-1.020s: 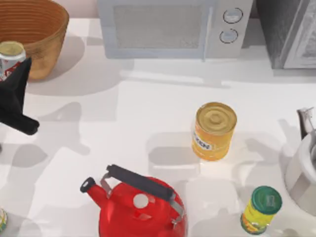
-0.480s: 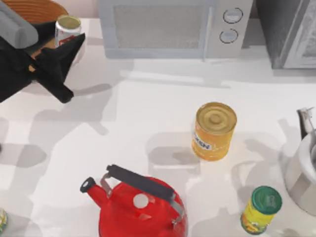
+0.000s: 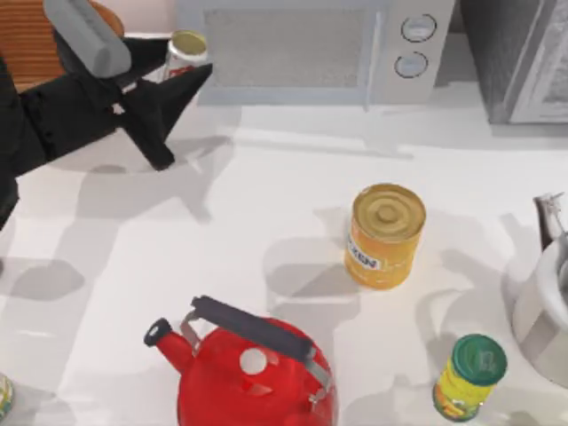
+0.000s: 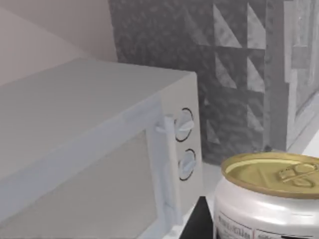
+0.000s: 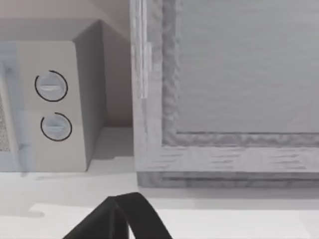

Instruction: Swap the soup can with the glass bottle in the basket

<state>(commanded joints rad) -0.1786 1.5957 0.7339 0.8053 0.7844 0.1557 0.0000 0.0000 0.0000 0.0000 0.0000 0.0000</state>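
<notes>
My left gripper is shut on the soup can, a small can with a dull gold top and a white-and-red label. It hangs lifted above the table's back left, just in front of the microwave's left corner. The left wrist view has the soup can close up beside the microwave. The wicker basket stands at the far back left, mostly covered by my left arm. The glass bottle is hidden. My right gripper is parked, facing the back wall.
A white microwave lines the back edge, with a grey cabinet to its right. A big yellow can stands mid-table and a red kettle at the front. A green-lidded can and a metal vessel sit at the right.
My left arm has carried the soup can rightward and toward the back, from beside the basket to the microwave's left corner. Nothing else has moved.
</notes>
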